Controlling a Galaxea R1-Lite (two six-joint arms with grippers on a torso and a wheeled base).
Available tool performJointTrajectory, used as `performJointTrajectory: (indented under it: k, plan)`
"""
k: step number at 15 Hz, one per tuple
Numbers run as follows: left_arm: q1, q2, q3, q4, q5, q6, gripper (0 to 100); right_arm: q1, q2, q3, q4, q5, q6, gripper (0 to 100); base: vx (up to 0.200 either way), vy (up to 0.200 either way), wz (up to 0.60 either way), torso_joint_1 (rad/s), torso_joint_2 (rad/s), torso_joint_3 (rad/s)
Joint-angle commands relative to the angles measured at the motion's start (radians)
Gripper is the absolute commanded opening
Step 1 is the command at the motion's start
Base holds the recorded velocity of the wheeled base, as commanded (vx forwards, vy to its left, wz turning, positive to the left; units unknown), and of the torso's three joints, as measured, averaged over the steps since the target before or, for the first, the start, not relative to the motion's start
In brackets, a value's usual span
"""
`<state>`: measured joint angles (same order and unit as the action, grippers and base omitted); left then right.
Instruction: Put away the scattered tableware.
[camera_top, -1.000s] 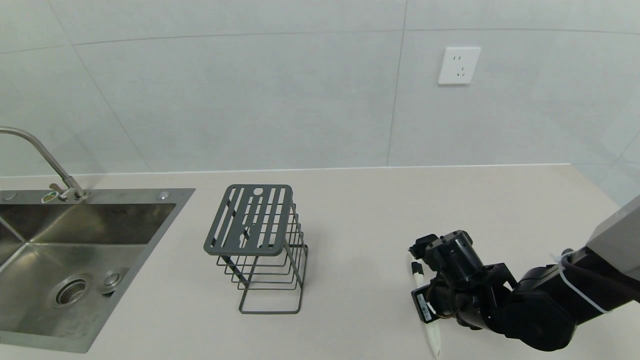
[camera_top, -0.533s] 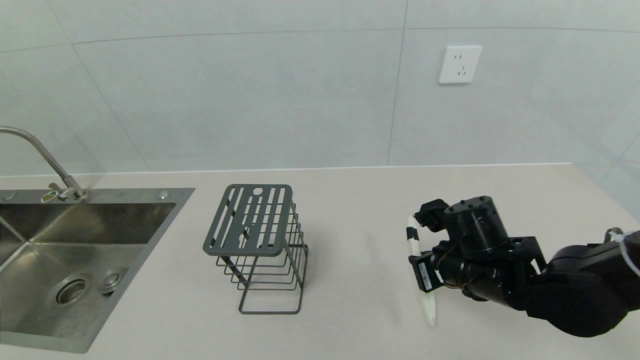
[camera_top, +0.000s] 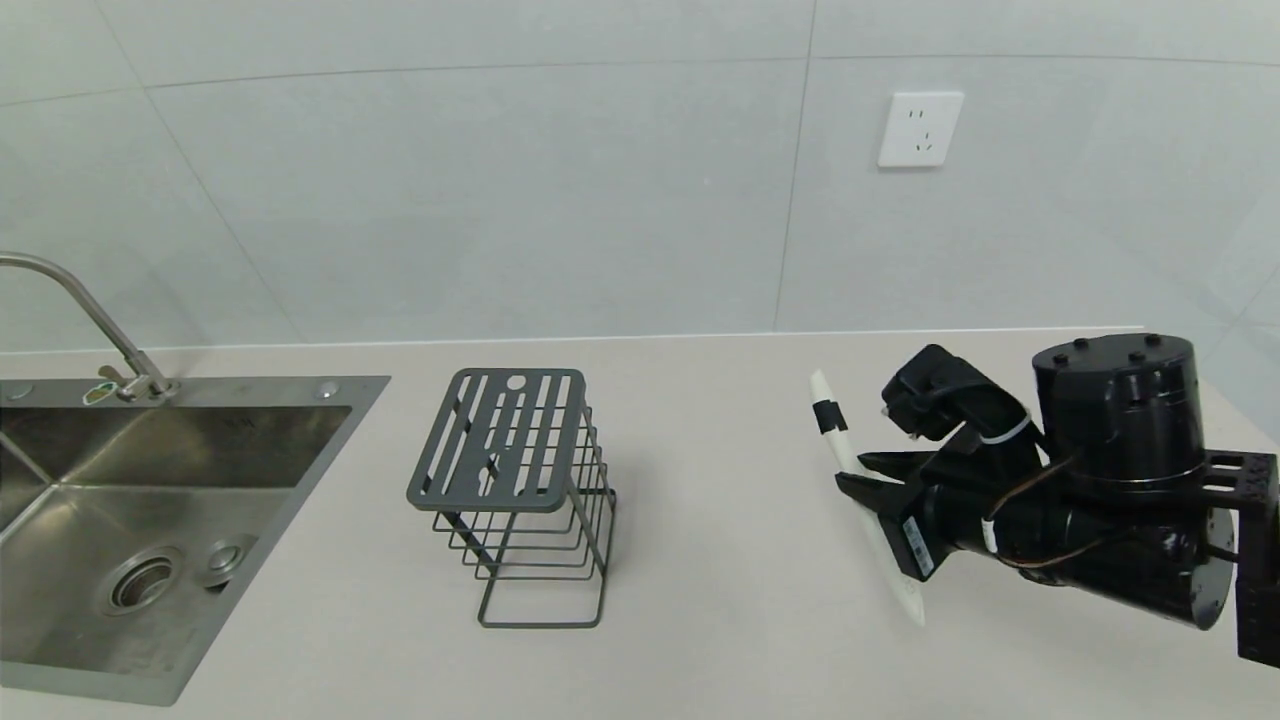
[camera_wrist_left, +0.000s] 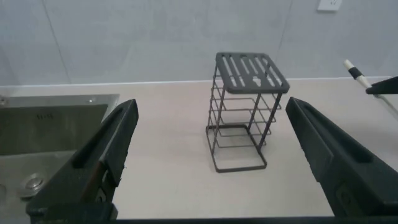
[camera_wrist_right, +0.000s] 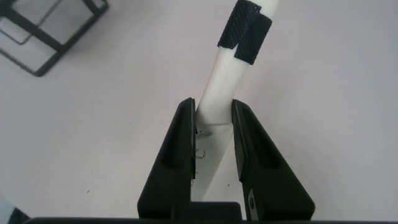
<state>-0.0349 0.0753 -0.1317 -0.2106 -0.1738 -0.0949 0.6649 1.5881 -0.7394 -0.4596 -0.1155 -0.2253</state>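
Observation:
A white knife (camera_top: 838, 440) with a band of black tape (camera_wrist_right: 244, 32) on its handle is held tilted above the counter at the right, handle end up and toward the wall. My right gripper (camera_top: 864, 480) is shut on its middle, both fingers (camera_wrist_right: 181, 134) pressing the white shaft (camera_wrist_right: 217, 93). The dark wire knife rack (camera_top: 510, 480) with a slotted top plate stands at the counter's centre, left of the knife. My left gripper (camera_wrist_left: 208, 162) is open and holds nothing, well back from the rack (camera_wrist_left: 245, 112). The knife (camera_wrist_left: 353, 70) appears to the rack's right there.
A steel sink (camera_top: 60, 590) with a curved faucet (camera_top: 80, 300) takes up the left end of the counter. A wall outlet (camera_top: 918, 130) sits above the right side. Bare counter lies between the rack and my right arm.
My right arm has lifted the knife off the counter, raising its wrist. The knife now hangs tilted in the air.

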Motion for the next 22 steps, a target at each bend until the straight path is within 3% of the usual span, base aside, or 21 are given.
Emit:
performJointTrajectory:
  k: [1, 3, 4, 6, 7, 8, 9, 10, 11, 13, 16, 19, 20, 22]
  plan:
    - [-0.137, 0.256, -0.141, 0.01, -0.085, -0.002, 100, 0.001, -0.045, -0.014, -0.005, 0.025, -0.023, 0, 0.0, 0.0, 0.0, 0.0, 0.0, 0.0]
    - [-0.227, 0.38, -0.18, -0.058, -0.142, 0.0, 100, 0.001, -0.043, -0.029, -0.01, 0.047, -0.086, 0, 0.0, 0.0, 0.0, 0.0, 0.0, 0.0]
    - [-0.238, 0.428, -0.183, -0.107, -0.171, 0.004, 100, 0.001, -0.045, -0.031, -0.013, 0.056, -0.123, 0, 0.0, 0.0, 0.0, 0.0, 0.0, 0.0]
    - [-0.252, 0.547, -0.183, -0.211, -0.276, 0.049, 100, 0.002, -0.048, -0.012, -0.08, 0.086, -0.204, 0, 0.0, 0.0, 0.0, 0.0, 0.0, 0.0]
    - [-0.253, 0.572, -0.183, -0.228, -0.297, 0.061, 100, 0.002, -0.048, -0.002, -0.102, 0.1, -0.223, 0, 0.0, 0.0, 0.0, 0.0, 0.0, 0.0]
    - [-0.253, 0.664, -0.18, -0.314, -0.388, 0.101, 100, 0.002, -0.054, 0.046, -0.186, 0.171, -0.279, 0, 0.0, 0.0, 0.0, 0.0, 0.0, 0.0]
    - [-0.255, 0.695, -0.175, -0.354, -0.424, 0.115, 100, 0.002, -0.059, 0.066, -0.211, 0.189, -0.292, 0, 0.0, 0.0, 0.0, 0.0, 0.0, 0.0]
    - [-0.257, 0.764, -0.167, -0.446, -0.515, 0.139, 100, 0.004, -0.077, 0.113, -0.243, 0.22, -0.296, 0, 0.0, 0.0, 0.0, 0.0, 0.0, 0.0]
    - [-0.257, 0.83, -0.172, -0.523, -0.566, 0.15, 100, 0.019, -0.096, 0.133, -0.248, 0.246, -0.296, 0, 0.0, 0.0, 0.0, 0.0, 0.0, 0.0]
    - [-0.257, 0.934, -0.186, -0.627, -0.612, 0.152, 100, 0.028, -0.097, 0.113, -0.268, 0.277, -0.296, 0, 0.0, 0.0, 0.0, 0.0, 0.0, 0.0]
    - [-0.258, 1.081, -0.189, -0.831, -0.737, 0.158, 100, 0.071, -0.112, 0.097, -0.277, 0.29, -0.298, 0, 0.0, 0.0, 0.0, 0.0, 0.0, 0.0]
    - [-0.258, 1.302, -0.189, -1.158, -0.808, 0.158, 100, 0.116, -0.145, 0.104, -0.278, 0.301, -0.316, 0, 0.0, 0.0, 0.0, 0.0, 0.0, 0.0]
    - [-0.258, 1.383, -0.194, -1.285, -0.842, 0.15, 100, 0.122, -0.149, 0.106, -0.281, 0.303, -0.333, 0, 0.0, 0.0, 0.0, 0.0, 0.0, 0.0]
    - [-0.284, 1.433, -0.207, -1.348, -0.862, 0.103, 100, 0.142, -0.16, 0.106, -0.291, 0.313, -0.339, 0, 0.0, 0.0, 0.0, 0.0, 0.0, 0.0]
